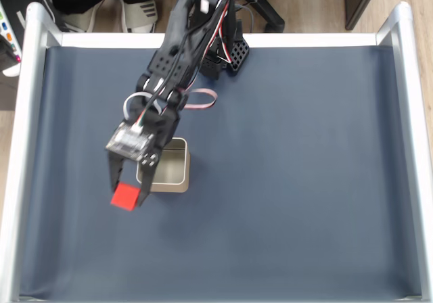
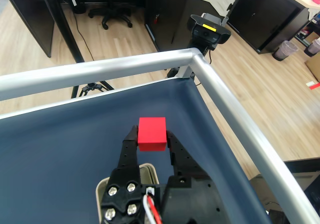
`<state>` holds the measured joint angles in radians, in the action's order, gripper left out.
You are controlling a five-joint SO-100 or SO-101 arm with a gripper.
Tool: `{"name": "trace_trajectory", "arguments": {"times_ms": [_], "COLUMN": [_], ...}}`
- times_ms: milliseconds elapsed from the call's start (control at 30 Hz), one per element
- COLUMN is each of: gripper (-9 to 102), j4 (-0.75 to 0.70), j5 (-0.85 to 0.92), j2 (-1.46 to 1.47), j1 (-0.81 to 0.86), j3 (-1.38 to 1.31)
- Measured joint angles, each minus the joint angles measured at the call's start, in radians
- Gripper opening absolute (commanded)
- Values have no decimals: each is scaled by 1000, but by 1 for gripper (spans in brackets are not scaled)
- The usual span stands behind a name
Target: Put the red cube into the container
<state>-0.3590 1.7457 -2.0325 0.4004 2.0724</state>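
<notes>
end effector: (image 1: pixel 128 193) clamped on the red cube (image 1: pixel 125 197), one finger on each side. Wrist view confirms it: cube (image 2: pixel 152 133) pinched at the fingertips, sitting square, end effector (image 2: pixel 151 140) narrowed to cube width.
cube position: fixed view puts it just left and slightly near of the container (image 1: pixel 166 168), outside the rim. Can't say for sure from above whether it's lifted or touching the mat; the wrist view looks like it's off the counter (image 1: pixel 304 181).
container: silver tin, open top, nothing visible in the exposed part, upright on the dark mat, partly hidden under the arm in the fixed view. Wrist view shows its rim (image 2: pixel 150 170) below the fingers, behind the cube.
progress: grasp looks done, I'd call it roughly halfway. Cube not yet over the opening, not released.
remaining: carry the cube right and a bit far until it's over the tin, lower or hold above the rim, open, pull away.
risk: tin walls are thin and it's light; a finger clipping the rim could shove it. Cube is about half the tin's width, so placement margin looks fine.
surroundings: metal frame (image 1: pixel 27 147) around the mat, webcam (image 2: pixel 209 30) beyond the far corner in the wrist view.
</notes>
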Motion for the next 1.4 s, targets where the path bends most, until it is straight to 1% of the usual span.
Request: {"name": "trace_trajectory", "arguments": {"times_ms": [433, 767, 1067, 1400], "gripper": [0, 0, 0, 0], "j4": [-67, -69, 66, 146], "j5": [41, 37, -75, -87], "j2": [-397, -617, -653, -617], "j1": [-34, -43, -44, -44], "j3": [353, 600, 699, 730]}}
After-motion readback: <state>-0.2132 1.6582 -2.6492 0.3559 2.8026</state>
